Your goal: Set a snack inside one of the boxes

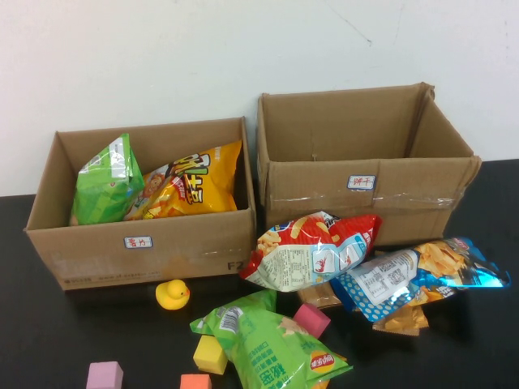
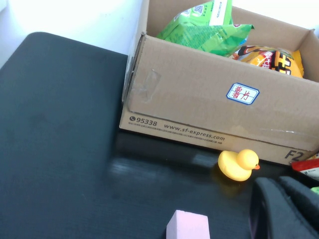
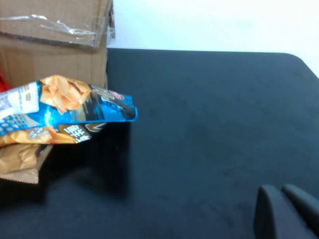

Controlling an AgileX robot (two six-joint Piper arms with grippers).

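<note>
The bright green snack bag (image 1: 105, 182) with a white patch at its top lies inside the lower, wider cardboard box (image 1: 97, 251), at its left end, beside a yellow-orange chip bag (image 1: 195, 186). The left wrist view shows the same box (image 2: 189, 104) with the green bag (image 2: 199, 30) in it. My left gripper (image 2: 280, 181) is shut and empty, high over the table near the box's front right corner. My right gripper (image 3: 278, 188) is shut and empty over bare black table to the right of the bags. Neither gripper shows in the high view.
The taller taped box (image 1: 365, 186) stands at the back right. In front lie a red bag (image 1: 312, 247), a blue bag (image 1: 422, 271), a larger green bag (image 1: 272, 340), a yellow duck (image 1: 173, 293) and foam blocks, one pink (image 1: 105, 376).
</note>
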